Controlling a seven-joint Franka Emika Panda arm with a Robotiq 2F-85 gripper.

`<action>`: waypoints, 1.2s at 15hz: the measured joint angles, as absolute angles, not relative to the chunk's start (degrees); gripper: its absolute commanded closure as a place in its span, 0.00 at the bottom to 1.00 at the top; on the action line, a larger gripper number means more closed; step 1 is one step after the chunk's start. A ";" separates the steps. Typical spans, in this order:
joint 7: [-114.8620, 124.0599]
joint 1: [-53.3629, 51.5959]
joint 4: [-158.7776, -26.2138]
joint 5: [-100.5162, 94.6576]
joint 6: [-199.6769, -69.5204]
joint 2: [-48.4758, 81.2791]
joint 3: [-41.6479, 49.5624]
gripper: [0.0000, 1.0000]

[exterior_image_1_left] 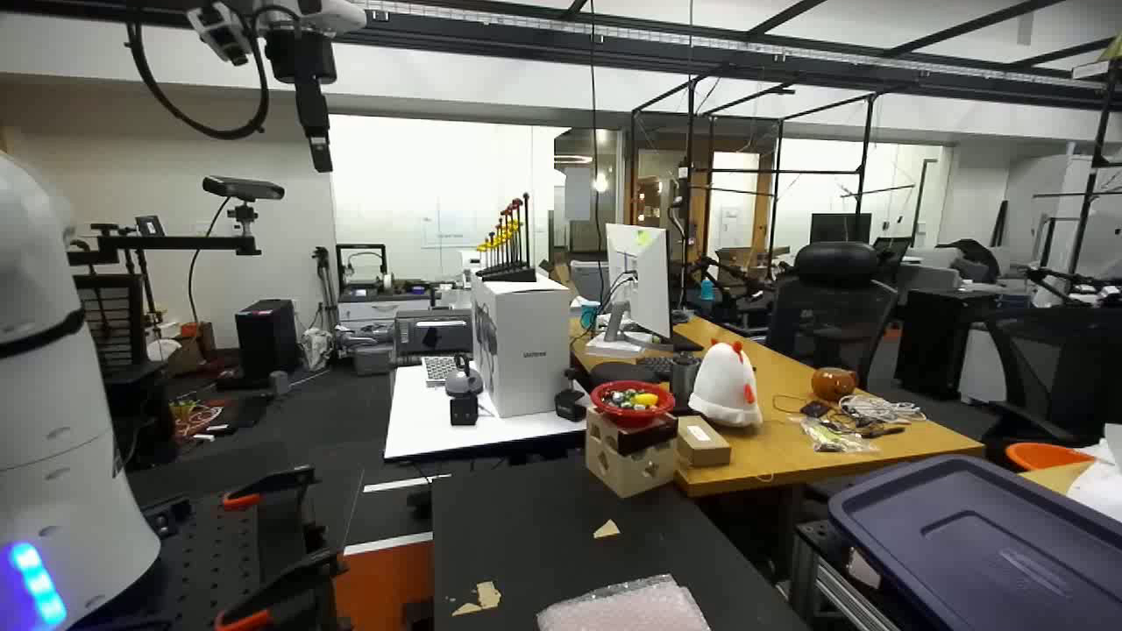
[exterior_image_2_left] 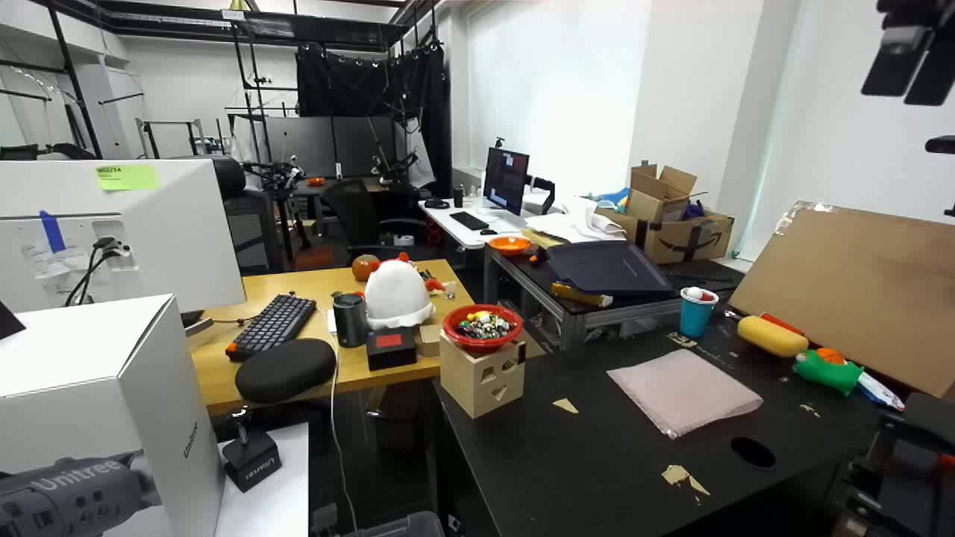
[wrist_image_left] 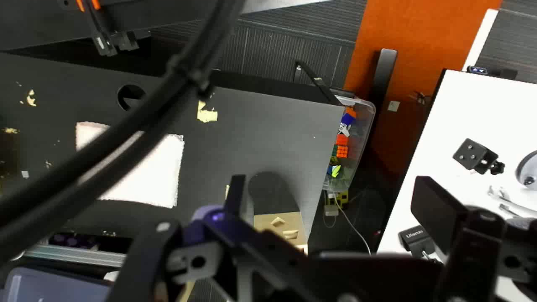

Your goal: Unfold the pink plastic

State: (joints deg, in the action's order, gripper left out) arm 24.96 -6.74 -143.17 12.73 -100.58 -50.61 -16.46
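Observation:
The pink plastic (exterior_image_2_left: 685, 391) is a pale pink bubbly sheet lying flat on the black table (exterior_image_2_left: 582, 477), with a slightly raised, rolled edge. In an exterior view only its far part (exterior_image_1_left: 622, 606) shows at the bottom edge. In the wrist view it looks almost white (wrist_image_left: 147, 178), and a dark cable crosses in front of it. My gripper (wrist_image_left: 335, 191) is open and empty, its fingers wide apart. It hangs high above and away from the plastic, as seen in both exterior views (exterior_image_1_left: 323, 162) (exterior_image_2_left: 904, 78).
A wooden shape box (exterior_image_2_left: 477, 380) with a red bowl (exterior_image_2_left: 483, 328) stands at the table's edge. A blue cup (exterior_image_2_left: 696, 313), a yellow toy (exterior_image_2_left: 772, 335) and a green toy (exterior_image_2_left: 828, 373) stand near the plastic. A cardboard sheet (exterior_image_2_left: 858, 291) leans behind. A dark bin lid (exterior_image_1_left: 990, 543) is beside the table.

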 measured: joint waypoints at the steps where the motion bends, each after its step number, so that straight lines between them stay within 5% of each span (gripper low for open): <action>1: 24.96 -6.74 -143.17 12.73 -100.59 -50.61 -16.46 0.00; 18: 24.81 -2.60 -142.14 12.76 -104.78 -45.34 -13.43 0.00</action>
State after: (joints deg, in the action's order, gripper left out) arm 24.81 -2.60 -142.14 12.76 -104.78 -45.34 -13.43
